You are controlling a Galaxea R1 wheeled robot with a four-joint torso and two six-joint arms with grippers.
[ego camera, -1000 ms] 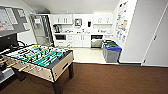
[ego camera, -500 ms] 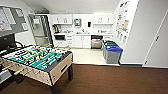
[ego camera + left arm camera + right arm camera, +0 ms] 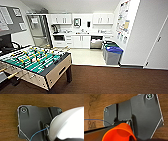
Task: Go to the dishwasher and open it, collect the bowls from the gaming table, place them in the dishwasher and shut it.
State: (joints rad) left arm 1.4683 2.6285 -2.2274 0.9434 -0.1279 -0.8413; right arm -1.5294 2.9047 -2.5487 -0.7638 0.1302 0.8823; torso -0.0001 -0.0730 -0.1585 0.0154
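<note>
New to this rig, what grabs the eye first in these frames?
The table-football table with its green field, near left on the brown floor. Next, the white kitchenette at the back, with the dishwasher under the counter and blue-lidded bins to its right. At the wrists, an orange bowl looms large in the right view and a white bowl in the left.

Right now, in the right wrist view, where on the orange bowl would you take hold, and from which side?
At the rim, I would judge. The orange bowl is thin-walled and flares outward, and its open mouth faces the wrist camera, so the edge is exposed for a pinch across the wall, inside against outside. Come in from the open side, not round the smooth, sloping outer wall.
</note>
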